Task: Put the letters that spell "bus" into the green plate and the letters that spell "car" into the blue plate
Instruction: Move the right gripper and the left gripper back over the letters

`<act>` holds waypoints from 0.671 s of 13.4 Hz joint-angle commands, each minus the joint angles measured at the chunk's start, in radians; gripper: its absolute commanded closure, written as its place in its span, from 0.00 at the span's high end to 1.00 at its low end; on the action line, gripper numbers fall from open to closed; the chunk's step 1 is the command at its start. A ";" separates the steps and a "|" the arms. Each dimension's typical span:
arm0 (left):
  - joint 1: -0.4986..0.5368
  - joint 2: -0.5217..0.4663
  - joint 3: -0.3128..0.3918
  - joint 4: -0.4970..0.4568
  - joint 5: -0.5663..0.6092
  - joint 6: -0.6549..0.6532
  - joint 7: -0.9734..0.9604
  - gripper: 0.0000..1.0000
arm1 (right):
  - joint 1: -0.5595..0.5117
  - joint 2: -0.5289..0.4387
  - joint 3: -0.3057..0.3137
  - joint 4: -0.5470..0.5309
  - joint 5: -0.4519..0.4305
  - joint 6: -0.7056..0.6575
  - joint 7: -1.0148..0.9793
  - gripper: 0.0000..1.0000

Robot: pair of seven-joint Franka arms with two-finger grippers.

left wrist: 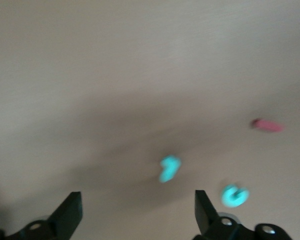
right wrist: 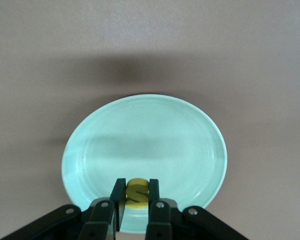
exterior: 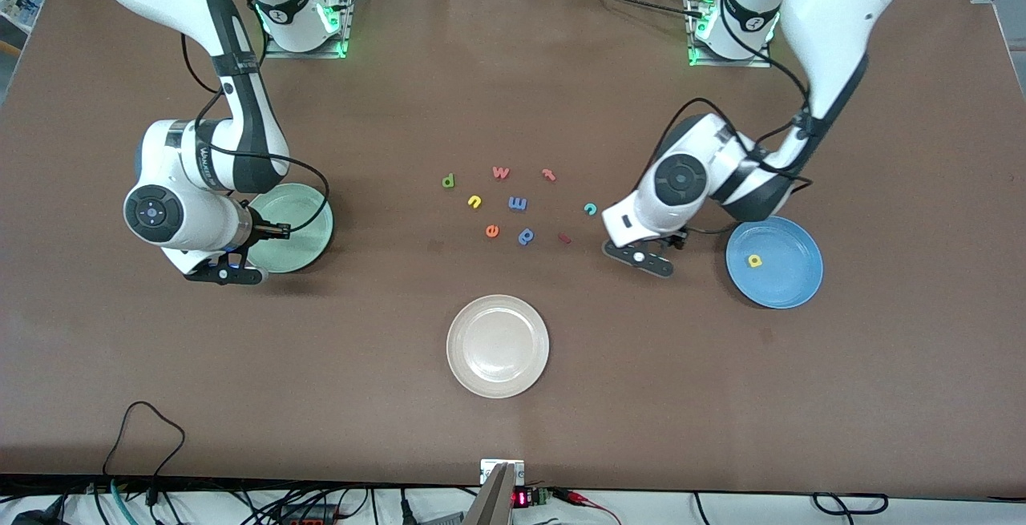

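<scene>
My right gripper (right wrist: 137, 183) is shut on the yellow "s" (right wrist: 137, 196) over the edge of the green plate (right wrist: 145, 135) at the right arm's end (exterior: 309, 224). The green stemmed letter (exterior: 448, 181) and yellow "u" (exterior: 474, 202) lie mid-table. The blue plate (exterior: 789, 284) holds the yellow "a" (exterior: 754, 260). Between the letters and that plate, my left gripper (exterior: 641, 256) hangs open and empty (left wrist: 136, 197) over bare table. The teal "r" (left wrist: 169, 168) and teal "c" (left wrist: 234, 195) lie just ahead of it. The front view shows the "c" (exterior: 591, 208); the "r" is hidden there.
A white plate (exterior: 497, 346) sits nearer the front camera than the letters. Other letters lie mid-table: pink "w" (exterior: 501, 172), red "t" (exterior: 549, 175), blue "m" (exterior: 518, 203), orange "e" (exterior: 492, 230), a blue round-bodied one (exterior: 527, 236), a small red piece (exterior: 564, 238).
</scene>
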 commanded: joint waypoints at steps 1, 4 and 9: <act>-0.034 0.044 0.011 -0.008 0.048 0.056 -0.014 0.52 | 0.012 -0.005 0.004 -0.107 0.008 0.128 -0.009 0.12; -0.031 0.053 0.014 -0.016 0.113 0.056 -0.016 0.46 | 0.009 0.010 0.006 -0.132 0.014 0.146 -0.006 0.78; -0.035 0.087 0.014 -0.022 0.171 0.059 -0.043 0.44 | 0.074 -0.112 0.007 -0.023 0.015 -0.044 0.060 1.00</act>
